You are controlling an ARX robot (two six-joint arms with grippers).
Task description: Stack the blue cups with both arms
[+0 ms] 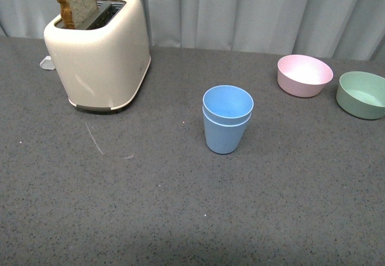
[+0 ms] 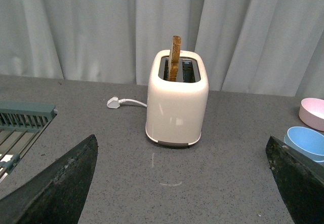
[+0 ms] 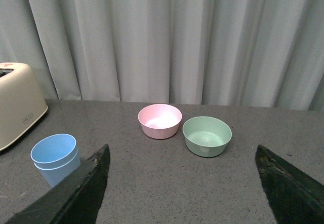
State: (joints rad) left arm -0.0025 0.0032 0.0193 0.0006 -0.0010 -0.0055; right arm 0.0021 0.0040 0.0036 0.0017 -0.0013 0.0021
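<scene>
Two light blue cups [image 1: 227, 119] stand nested, one inside the other, upright near the middle of the dark grey table. No arm shows in the front view. In the left wrist view my left gripper [image 2: 182, 183] is open over bare table, with the stacked cups [image 2: 307, 143] at the edge beside one finger [image 2: 298, 181]. In the right wrist view my right gripper [image 3: 185, 183] is open with nothing between its fingers, and the stacked cups [image 3: 54, 157] stand just beyond one finger [image 3: 83, 188].
A cream toaster [image 1: 99, 52] with a bread slice [image 1: 76, 1] stands at the back left, its plug [image 2: 114, 102] lying to the left of it. A pink bowl [image 1: 304, 75] and a green bowl [image 1: 362, 94] sit at the back right. A grey-green rack [image 2: 23, 120] shows in the left wrist view.
</scene>
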